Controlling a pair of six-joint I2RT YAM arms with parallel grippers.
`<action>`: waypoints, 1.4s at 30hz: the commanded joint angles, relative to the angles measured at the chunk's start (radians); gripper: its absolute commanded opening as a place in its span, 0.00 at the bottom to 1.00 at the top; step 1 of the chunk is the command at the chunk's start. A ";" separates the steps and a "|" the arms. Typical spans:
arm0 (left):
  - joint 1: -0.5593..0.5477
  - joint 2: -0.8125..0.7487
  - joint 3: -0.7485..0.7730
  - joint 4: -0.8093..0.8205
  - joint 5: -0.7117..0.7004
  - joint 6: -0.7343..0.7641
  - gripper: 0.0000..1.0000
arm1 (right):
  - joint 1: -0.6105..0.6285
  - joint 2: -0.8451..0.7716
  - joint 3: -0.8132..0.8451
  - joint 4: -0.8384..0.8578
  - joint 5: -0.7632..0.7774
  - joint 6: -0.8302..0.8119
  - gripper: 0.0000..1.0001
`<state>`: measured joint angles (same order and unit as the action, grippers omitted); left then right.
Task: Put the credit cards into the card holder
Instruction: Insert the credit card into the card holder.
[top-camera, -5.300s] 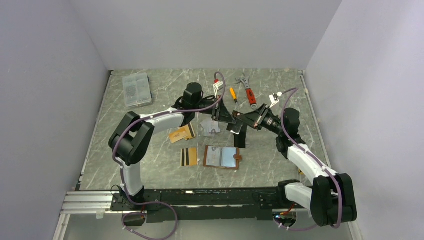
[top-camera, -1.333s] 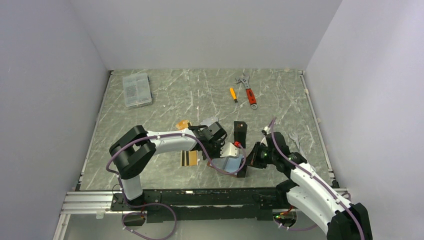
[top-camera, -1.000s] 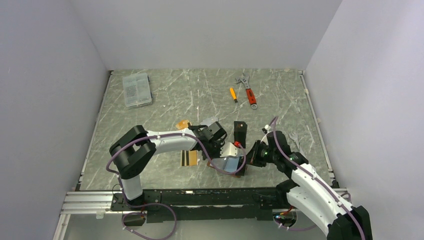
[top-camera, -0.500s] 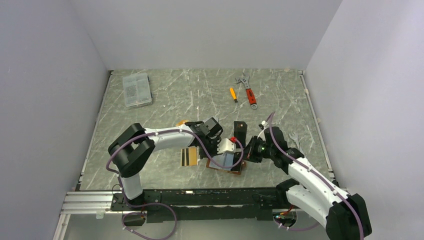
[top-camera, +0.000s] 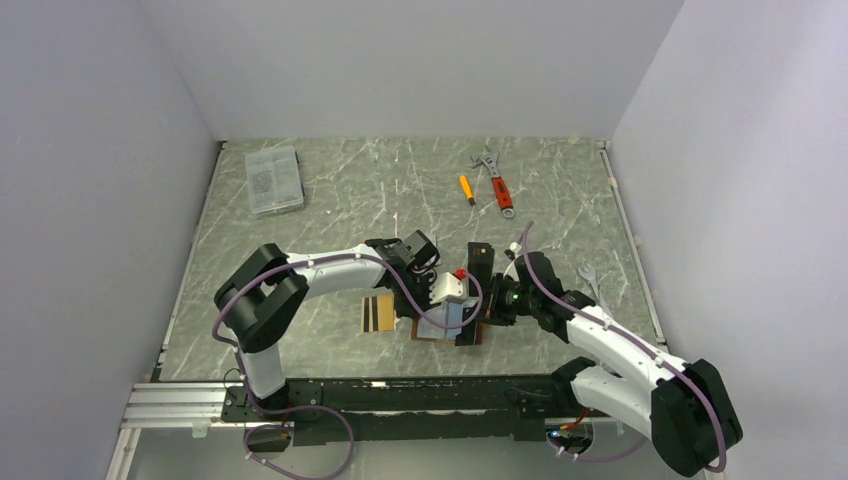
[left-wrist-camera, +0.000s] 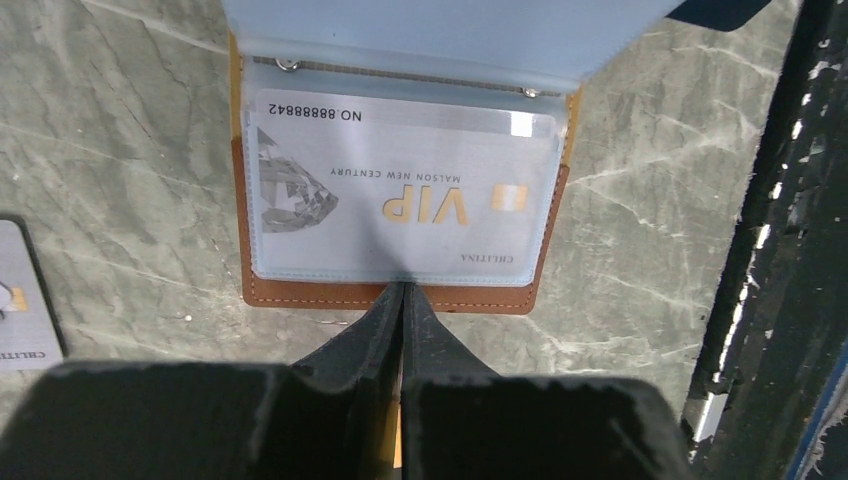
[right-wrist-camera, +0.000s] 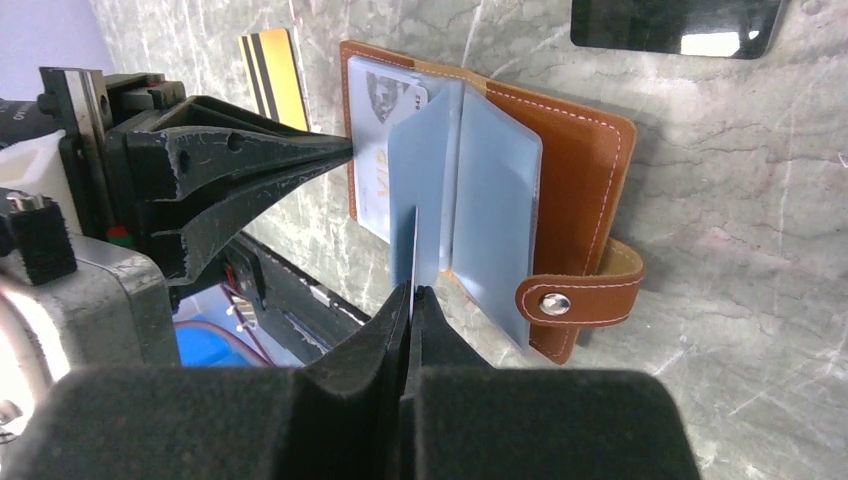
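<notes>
Near the front edge of the tabletop (top-camera: 330, 200), both arms now meet at the holder (right-wrist-camera: 580, 170). Five seconds ago they worked farther back over loose cards, and the holder lay open with nothing touching it. Over the last second the right wrist has moved a little away from the front rail. The striped card (top-camera: 377, 313) has not moved and lies just left of the holder.

The holder is open on the tabletop. A silver VIP card (left-wrist-camera: 400, 210) sits inside its bottom clear pocket. The left fingers (left-wrist-camera: 365, 335) are pressed together, tips at that pocket's near edge; whether they pinch anything cannot be told. The right fingers (right-wrist-camera: 370, 340) are closed on a sleeve (right-wrist-camera: 420, 160), holding it up off the VIP card.

A grey card (left-wrist-camera: 20, 300) lies flat beside the holder. A clear box (top-camera: 273, 179) stands at the far left; its contents are too small to make out.
</notes>
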<state>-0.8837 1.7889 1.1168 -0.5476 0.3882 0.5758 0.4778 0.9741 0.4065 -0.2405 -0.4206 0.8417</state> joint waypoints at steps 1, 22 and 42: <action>0.015 -0.027 0.032 -0.024 0.064 -0.022 0.08 | 0.030 0.023 0.040 0.065 0.031 0.014 0.00; 0.086 -0.042 -0.005 -0.016 0.119 0.020 0.08 | 0.097 0.219 0.105 0.198 0.081 -0.005 0.00; 0.022 -0.008 -0.021 0.012 0.094 0.002 0.06 | 0.054 0.135 -0.095 0.453 0.262 0.058 0.00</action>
<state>-0.8314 1.7756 1.0962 -0.5568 0.4908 0.5816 0.5316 1.1221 0.3416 0.0925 -0.1837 0.8703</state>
